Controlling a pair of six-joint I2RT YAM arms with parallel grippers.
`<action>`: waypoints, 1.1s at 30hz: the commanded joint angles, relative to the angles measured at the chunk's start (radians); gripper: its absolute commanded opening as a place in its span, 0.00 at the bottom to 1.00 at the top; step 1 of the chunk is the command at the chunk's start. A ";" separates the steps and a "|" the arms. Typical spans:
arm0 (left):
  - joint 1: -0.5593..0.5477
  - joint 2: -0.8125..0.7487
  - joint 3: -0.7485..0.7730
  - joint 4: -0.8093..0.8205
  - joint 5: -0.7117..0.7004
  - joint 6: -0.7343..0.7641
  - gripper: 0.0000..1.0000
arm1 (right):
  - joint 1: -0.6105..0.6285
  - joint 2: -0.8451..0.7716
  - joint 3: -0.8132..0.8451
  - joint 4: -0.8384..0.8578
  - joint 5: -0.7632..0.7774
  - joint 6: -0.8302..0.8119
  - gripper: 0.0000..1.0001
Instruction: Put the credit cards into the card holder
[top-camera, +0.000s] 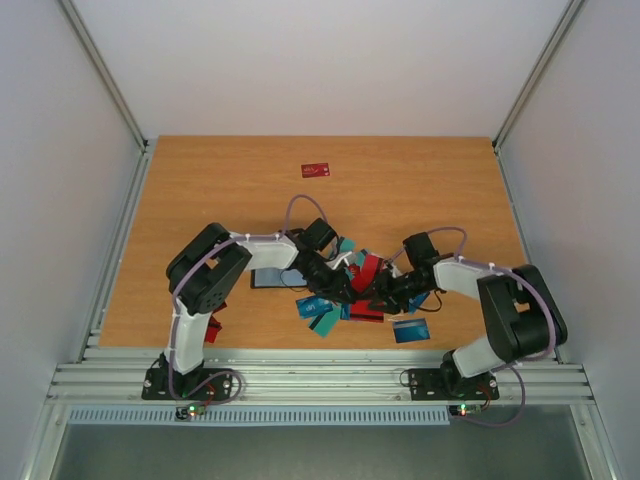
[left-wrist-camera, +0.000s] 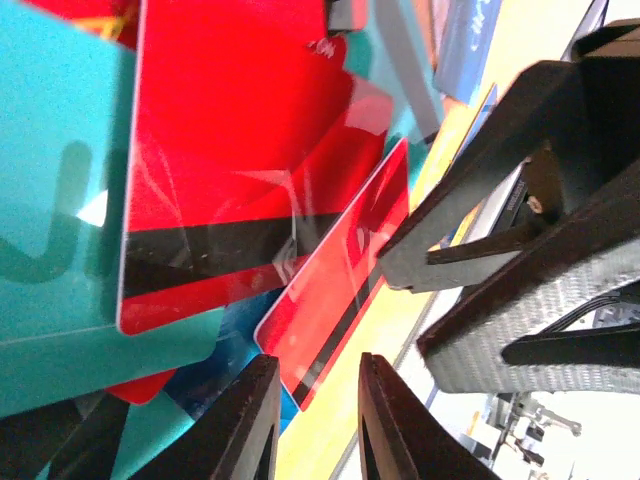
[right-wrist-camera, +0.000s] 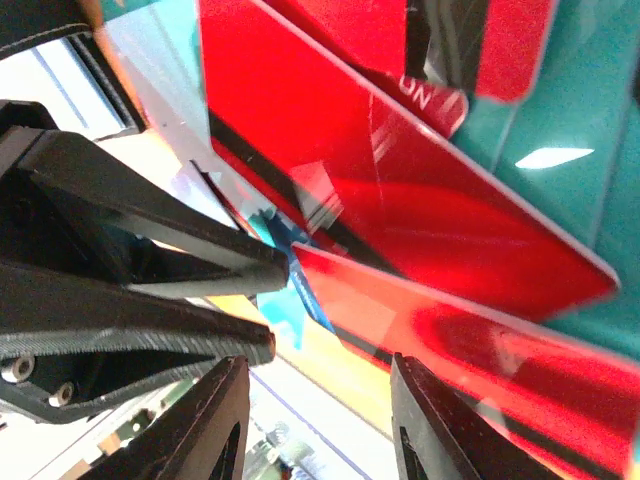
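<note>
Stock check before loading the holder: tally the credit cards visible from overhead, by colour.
Red credit cards: 4
Teal credit cards: 3
Blue credit cards: 4
Total: 11, counted as a minimum, since the arms may cover others.

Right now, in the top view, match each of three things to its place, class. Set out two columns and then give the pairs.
Things:
1. lone red card
2. blue card
3. left end effector

Places:
A. over the card pile at mid-table
B. alone, far beyond the pile
C. on the near side, beside the right arm

Pairs: 1-B, 2-C, 3-A
</note>
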 joint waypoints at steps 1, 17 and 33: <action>-0.004 -0.077 0.039 -0.045 -0.078 0.069 0.26 | 0.004 -0.132 0.070 -0.266 0.144 -0.071 0.41; -0.045 -0.028 0.105 -0.193 -0.199 0.082 0.37 | 0.006 -0.069 0.088 -0.370 0.369 -0.087 0.45; -0.053 -0.012 0.062 -0.213 -0.186 0.051 0.44 | 0.113 0.061 0.099 -0.237 0.160 -0.082 0.45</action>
